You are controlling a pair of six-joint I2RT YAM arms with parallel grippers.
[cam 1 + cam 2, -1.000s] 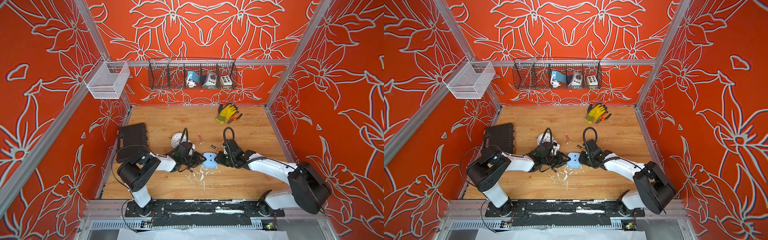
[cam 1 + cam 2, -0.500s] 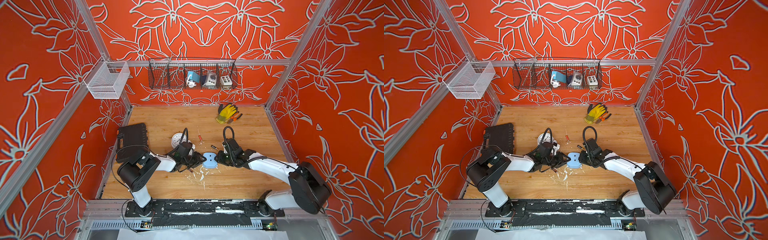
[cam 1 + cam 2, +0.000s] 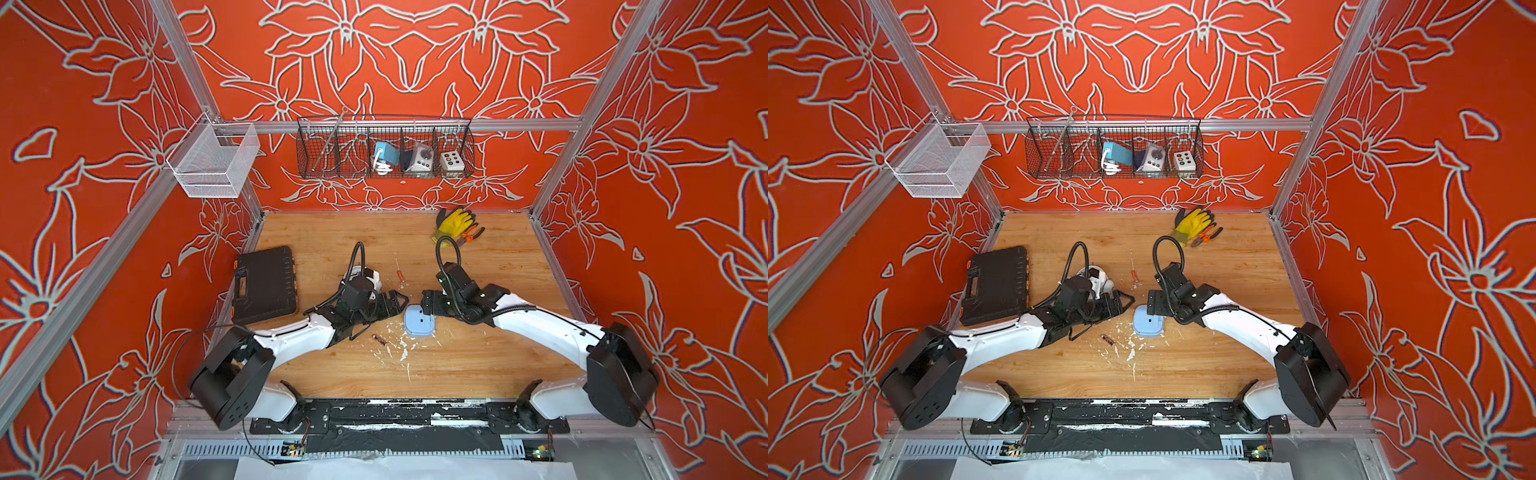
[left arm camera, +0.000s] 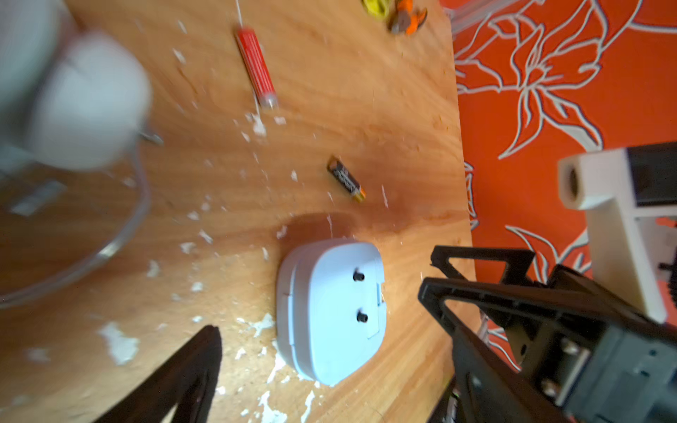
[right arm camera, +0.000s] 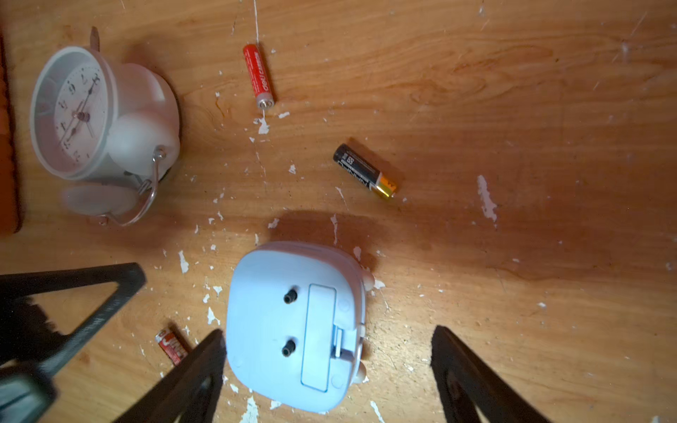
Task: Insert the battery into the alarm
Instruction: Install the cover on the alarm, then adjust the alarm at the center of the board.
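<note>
The pale blue alarm [image 3: 419, 325] [image 3: 1148, 326] lies face down on the wooden table, its back cover [image 5: 318, 337] closed. My left gripper [image 3: 400, 302] [image 4: 322, 318] stands open just left of it. My right gripper [image 3: 427, 306] [image 5: 328, 331] is open over its far right corner, the alarm lying between its fingers [image 5: 205, 362]. A black and gold battery [image 5: 364, 171] [image 4: 346, 178] lies loose beyond the alarm, hidden under the right gripper in both top views. A red battery [image 5: 258, 76] [image 3: 401, 275] lies farther back. Another red battery [image 5: 171, 346] [image 3: 379, 340] lies at the front left.
A white twin-bell clock [image 5: 102, 113] [image 3: 368, 276] stands behind the left gripper. A black tool case [image 3: 264, 284] lies at the left. A yellow glove with pliers [image 3: 455, 222] lies at the back right. Wire baskets [image 3: 384, 149] [image 3: 214, 160] hang on the walls.
Both grippers have opened wide, their fingers spreading away from the blue alarm. The alarm lies in the same spot, and the left arm's elbow has swung outward.
</note>
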